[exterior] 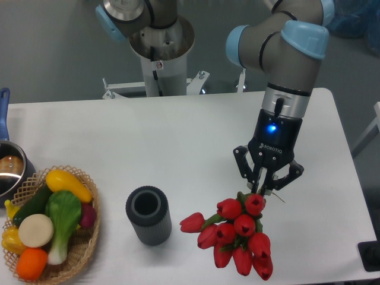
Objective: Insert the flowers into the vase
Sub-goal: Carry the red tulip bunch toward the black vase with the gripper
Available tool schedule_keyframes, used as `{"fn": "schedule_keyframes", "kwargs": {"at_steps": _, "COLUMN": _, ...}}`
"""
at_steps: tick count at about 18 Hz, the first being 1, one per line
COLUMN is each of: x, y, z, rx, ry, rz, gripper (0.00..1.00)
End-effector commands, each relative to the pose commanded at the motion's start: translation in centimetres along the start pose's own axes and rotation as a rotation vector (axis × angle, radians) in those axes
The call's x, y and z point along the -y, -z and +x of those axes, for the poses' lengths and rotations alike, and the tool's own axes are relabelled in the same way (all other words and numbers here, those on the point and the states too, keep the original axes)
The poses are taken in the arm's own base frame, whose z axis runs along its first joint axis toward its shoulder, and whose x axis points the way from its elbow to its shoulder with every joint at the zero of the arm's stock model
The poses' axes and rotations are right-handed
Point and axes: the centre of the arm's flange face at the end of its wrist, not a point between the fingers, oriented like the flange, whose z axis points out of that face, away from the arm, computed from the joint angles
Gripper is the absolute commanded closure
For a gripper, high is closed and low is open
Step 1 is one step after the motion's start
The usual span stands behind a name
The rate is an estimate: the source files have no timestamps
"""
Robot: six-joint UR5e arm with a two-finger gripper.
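White tabletop [178, 136], grey wall behind, arm base at the far edge. Gripper [265, 189] marked "ROBOTIQ", blue LED lit above the lettering, fingers drawn in and clamped on the stem end of the flowers [237, 234]; red buds fan out below it near the front edge. Vase [148, 215] upright, well left of the bunch, not touching. Wicker basket [74, 252] of toy vegetables front left, steel pot [10, 172] with blue handle behind it.

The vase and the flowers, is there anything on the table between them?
No. In the camera view, only bare white table separates the vase from the flowers, whose nearest bud lies just right of it.
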Motion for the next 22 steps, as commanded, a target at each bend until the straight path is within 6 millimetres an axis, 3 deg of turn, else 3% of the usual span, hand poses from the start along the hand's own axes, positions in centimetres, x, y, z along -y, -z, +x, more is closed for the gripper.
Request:
{"fn": "schedule_keyframes", "kwargs": {"at_steps": 5, "x": 0.0, "y": -0.5, "z": 0.6, "rx": -0.022, "ry": 0.002, "rz": 0.015, "gripper": 0.86}}
{"fn": "schedule_keyframes", "kwargs": {"at_steps": 13, "x": 1.9, "y": -0.7, "z": 2.1, "rx": -0.09, "ry": 0.025, "rz": 0.112, "gripper": 0.86}}
{"fn": "schedule_keyframes", "kwargs": {"at_steps": 22, "x": 4.7, "y": -1.3, "z": 4.5, "rx": -0.263, "ry": 0.008, "rz": 0.364, "gripper": 0.85}}
